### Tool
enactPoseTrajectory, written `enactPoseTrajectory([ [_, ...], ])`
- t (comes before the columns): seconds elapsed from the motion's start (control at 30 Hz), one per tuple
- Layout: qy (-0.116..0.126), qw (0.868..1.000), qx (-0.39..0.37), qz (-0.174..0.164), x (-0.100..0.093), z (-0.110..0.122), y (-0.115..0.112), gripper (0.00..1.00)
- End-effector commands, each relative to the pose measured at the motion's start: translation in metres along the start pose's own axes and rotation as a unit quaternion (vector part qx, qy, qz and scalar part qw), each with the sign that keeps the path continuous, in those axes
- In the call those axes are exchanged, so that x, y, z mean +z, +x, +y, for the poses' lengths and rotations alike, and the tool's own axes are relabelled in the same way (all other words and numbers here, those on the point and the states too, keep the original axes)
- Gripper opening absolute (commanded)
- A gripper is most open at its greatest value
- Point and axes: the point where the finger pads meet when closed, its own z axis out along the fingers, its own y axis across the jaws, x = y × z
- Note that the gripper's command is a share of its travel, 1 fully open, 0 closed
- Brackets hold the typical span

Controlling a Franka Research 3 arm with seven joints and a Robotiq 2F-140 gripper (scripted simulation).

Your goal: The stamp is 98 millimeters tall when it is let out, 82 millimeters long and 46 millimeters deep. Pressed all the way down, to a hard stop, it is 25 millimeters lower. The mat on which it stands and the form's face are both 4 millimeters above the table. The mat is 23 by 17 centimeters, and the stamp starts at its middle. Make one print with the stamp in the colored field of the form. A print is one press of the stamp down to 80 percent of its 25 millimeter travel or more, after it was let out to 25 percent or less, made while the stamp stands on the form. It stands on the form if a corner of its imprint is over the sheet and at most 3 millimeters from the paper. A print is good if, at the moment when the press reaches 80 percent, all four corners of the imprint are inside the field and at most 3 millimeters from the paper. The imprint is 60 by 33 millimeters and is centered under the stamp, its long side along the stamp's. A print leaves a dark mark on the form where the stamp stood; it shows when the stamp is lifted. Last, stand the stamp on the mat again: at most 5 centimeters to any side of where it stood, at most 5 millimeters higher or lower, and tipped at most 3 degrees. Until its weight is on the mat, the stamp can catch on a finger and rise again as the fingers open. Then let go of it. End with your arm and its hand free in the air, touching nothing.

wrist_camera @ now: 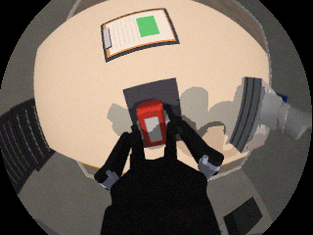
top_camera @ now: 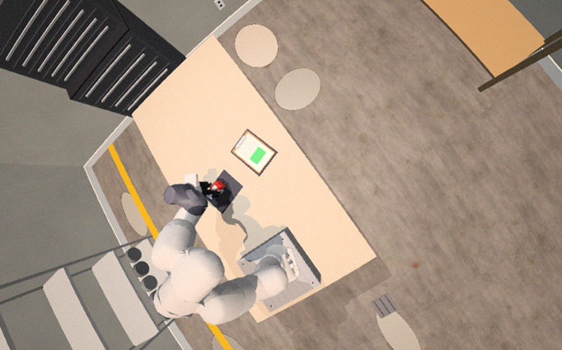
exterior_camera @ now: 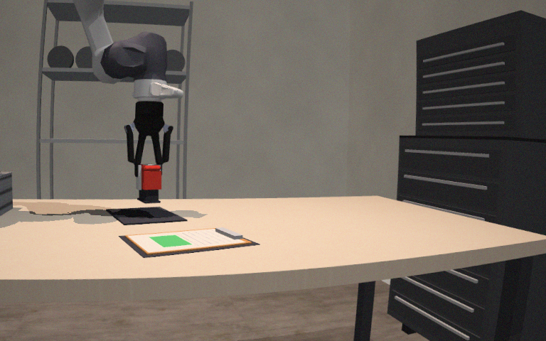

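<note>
Exterior shows claw [exterior_camera: 148, 170] holding stamp [exterior_camera: 151, 177] above mat [exterior_camera: 161, 217] (top cannot).

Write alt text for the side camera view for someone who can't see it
A robot gripper holds a red stamp in the air just above a dark mat on a table. A form with an unmarked green field lies nearer the camera.

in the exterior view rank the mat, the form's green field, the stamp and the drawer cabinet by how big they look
1. Drawer cabinet, by far the largest.
2. Mat, a wide dark patch seen edge-on.
3. Stamp, held above the mat by the gripper, and green field look about alike; no ranking.
</note>
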Motion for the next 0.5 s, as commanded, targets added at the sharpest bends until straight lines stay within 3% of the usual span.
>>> enactPoseTrajectory([
  [0.0, -0.002, 1.000, -0.012, -0.003, 0.000, -0.001, 0.070, 0.18],
  [0.3, -0.002, 1.000, -0.011, -0.002, 0.000, 0.038, 0.252, 0.18],
  [0.37, -0.002, 1.000, -0.011, -0.002, 0.000, 0.038, 0.252, 0.18],
  [0.4, -0.002, 1.000, -0.011, -0.002, 0.001, 0.044, 0.289, 0.18],
  [0.47, -0.002, 1.000, -0.011, -0.002, 0.001, 0.044, 0.289, 0.18],
])
